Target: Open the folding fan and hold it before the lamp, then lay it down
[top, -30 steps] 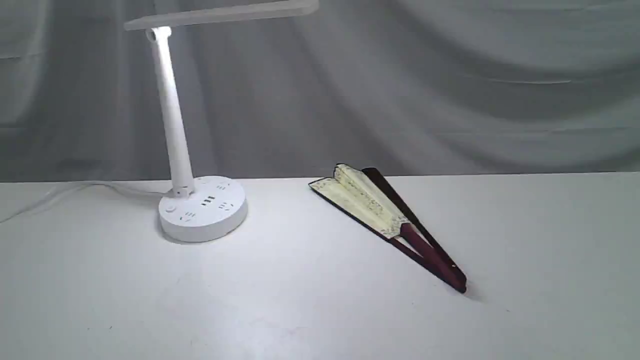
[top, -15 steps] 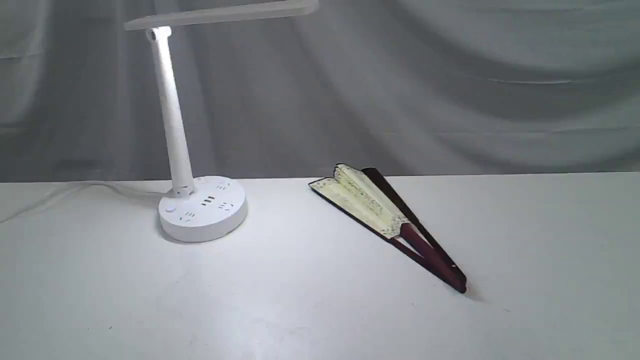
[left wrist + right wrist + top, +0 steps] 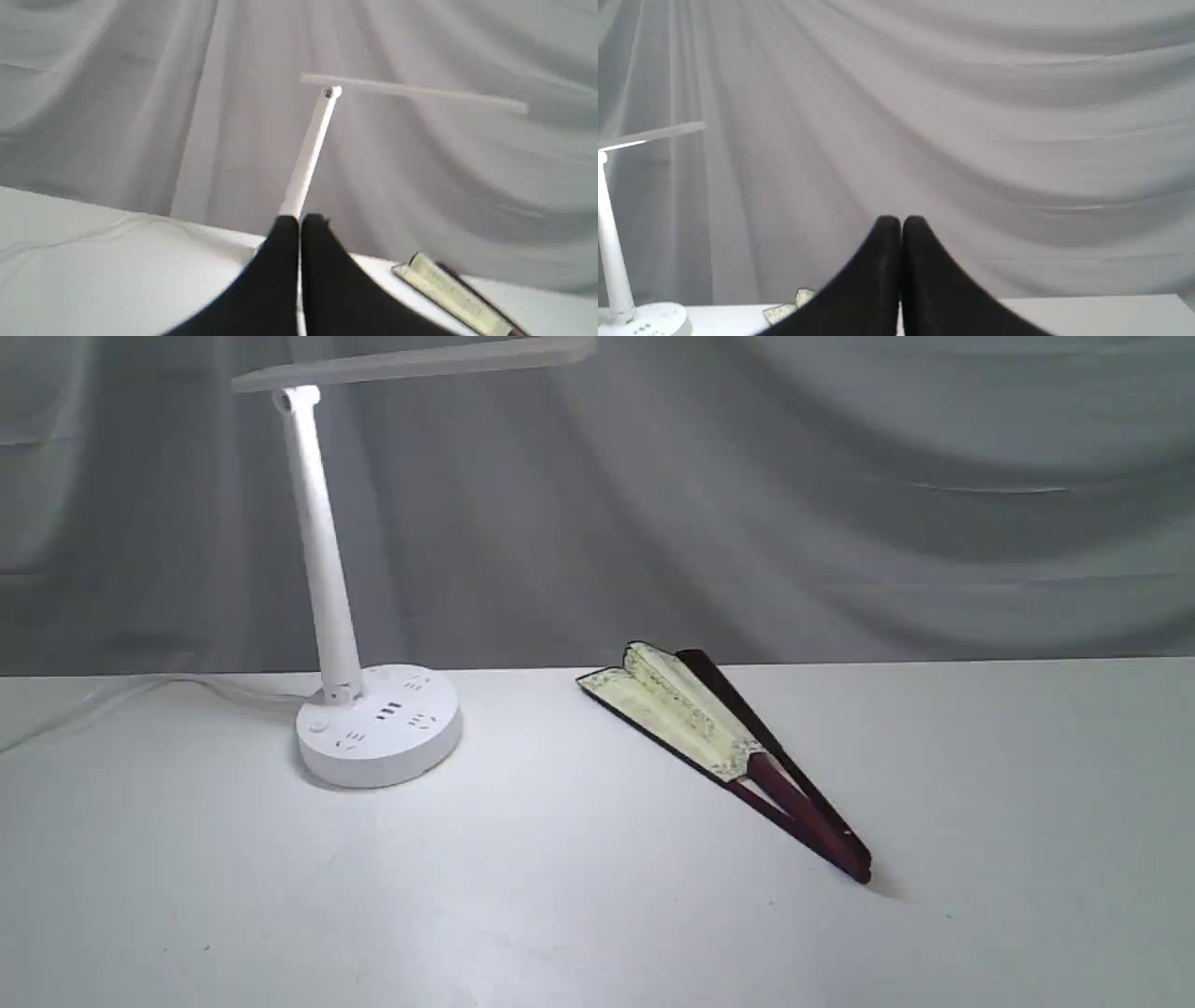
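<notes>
The folding fan [image 3: 724, 747] lies almost closed on the white table, its cream leaf end toward the back and its maroon ribs toward the front right. The lamp [image 3: 373, 719] stands lit at the back left, its bar head [image 3: 411, 362] reaching over the table. Neither gripper shows in the exterior view. In the left wrist view my left gripper [image 3: 299, 223] is shut and empty, with the lamp [image 3: 308, 154] beyond it and the fan [image 3: 448, 294] off to one side. My right gripper [image 3: 901, 223] is shut and empty too; the fan's tip [image 3: 791, 305] and the lamp [image 3: 616, 280] show behind it.
A white cord [image 3: 140, 695] runs from the lamp's base off the table's left edge. Grey draped cloth [image 3: 794, 495] hangs behind the table. The white tabletop [image 3: 560, 915] stretches bare in front of the fan and lamp.
</notes>
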You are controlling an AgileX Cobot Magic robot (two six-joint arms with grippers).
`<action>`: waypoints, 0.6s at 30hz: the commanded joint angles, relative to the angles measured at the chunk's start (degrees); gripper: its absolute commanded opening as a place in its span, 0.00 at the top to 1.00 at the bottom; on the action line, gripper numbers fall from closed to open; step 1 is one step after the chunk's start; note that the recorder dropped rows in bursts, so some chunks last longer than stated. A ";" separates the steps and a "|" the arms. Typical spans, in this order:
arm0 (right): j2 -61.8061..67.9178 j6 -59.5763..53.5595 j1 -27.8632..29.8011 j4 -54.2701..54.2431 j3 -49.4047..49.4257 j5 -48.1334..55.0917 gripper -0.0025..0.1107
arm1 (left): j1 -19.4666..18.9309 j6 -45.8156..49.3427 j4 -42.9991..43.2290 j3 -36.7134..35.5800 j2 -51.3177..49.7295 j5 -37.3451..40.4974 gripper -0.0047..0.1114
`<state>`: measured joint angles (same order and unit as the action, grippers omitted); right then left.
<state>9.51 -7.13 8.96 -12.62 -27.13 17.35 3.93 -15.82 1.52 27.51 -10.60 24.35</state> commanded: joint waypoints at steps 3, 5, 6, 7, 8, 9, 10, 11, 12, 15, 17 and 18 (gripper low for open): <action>9.89 -0.52 0.27 0.00 -7.41 5.20 0.98 | 0.01 4.35 0.63 4.89 -9.51 4.59 0.96; 13.82 -0.52 0.27 0.32 -9.50 5.22 0.98 | 0.01 4.35 0.63 5.66 -12.73 4.59 0.96; 15.73 -0.52 0.27 0.32 -10.33 5.22 0.98 | 0.01 4.35 0.63 5.96 -14.41 4.48 0.96; 17.51 -0.52 0.27 0.45 -11.05 5.11 0.98 | 0.01 4.35 0.63 5.94 -15.68 4.48 0.96; 18.94 -0.52 0.27 0.60 -11.37 5.11 0.98 | 0.01 4.35 0.87 5.94 -17.26 4.18 0.96; 20.64 -0.52 0.27 0.60 -11.60 4.80 0.98 | 0.01 4.35 0.87 5.94 -18.85 3.02 0.96; 22.62 -0.52 0.27 0.70 -11.60 4.01 0.98 | 0.01 4.35 0.87 5.94 -20.45 1.34 0.96; 23.62 -0.52 0.27 1.16 -11.60 3.56 0.98 | 0.01 4.35 0.87 5.94 -22.14 0.03 0.96; 25.26 -0.52 0.27 1.85 -11.60 2.77 0.98 | 0.01 4.35 0.87 5.94 -23.76 -2.38 0.96; 29.47 -0.52 0.27 2.87 -11.60 0.67 0.98 | 0.01 4.35 0.87 5.94 -27.87 -4.83 0.96; 31.93 -0.52 0.27 3.00 -11.60 -0.67 0.98 | 0.01 4.35 0.87 5.94 -29.98 -5.05 0.96; 33.54 -0.52 0.27 3.00 -11.60 -1.41 0.98 | 0.01 4.35 0.54 5.94 -31.01 -5.28 0.96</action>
<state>41.20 -7.32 8.96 -10.44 -38.43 18.00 3.93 -11.76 2.11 33.09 -40.01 20.56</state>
